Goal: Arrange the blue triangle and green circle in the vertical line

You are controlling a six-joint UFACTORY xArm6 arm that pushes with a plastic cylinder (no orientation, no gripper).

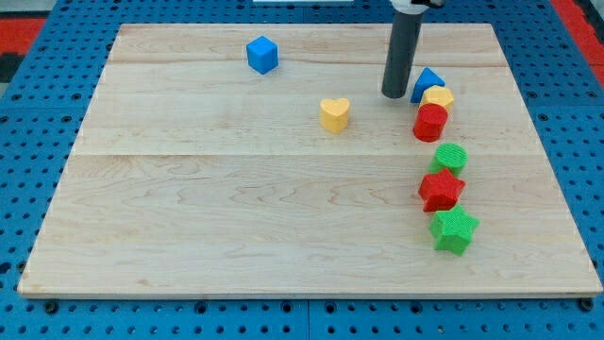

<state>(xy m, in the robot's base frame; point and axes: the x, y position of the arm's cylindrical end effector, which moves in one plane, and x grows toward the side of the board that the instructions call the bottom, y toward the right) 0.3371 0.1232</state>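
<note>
The blue triangle sits at the upper right of the wooden board. My tip is just to the triangle's left, close to it or touching. The green circle lies lower down on the right, below the red cylinder and above the red star. The triangle is a little to the left of the circle, with two blocks between them.
A yellow block is wedged between the blue triangle and the red cylinder. A green star lies below the red star. A yellow heart is left of my tip. A blue cube is at the upper left.
</note>
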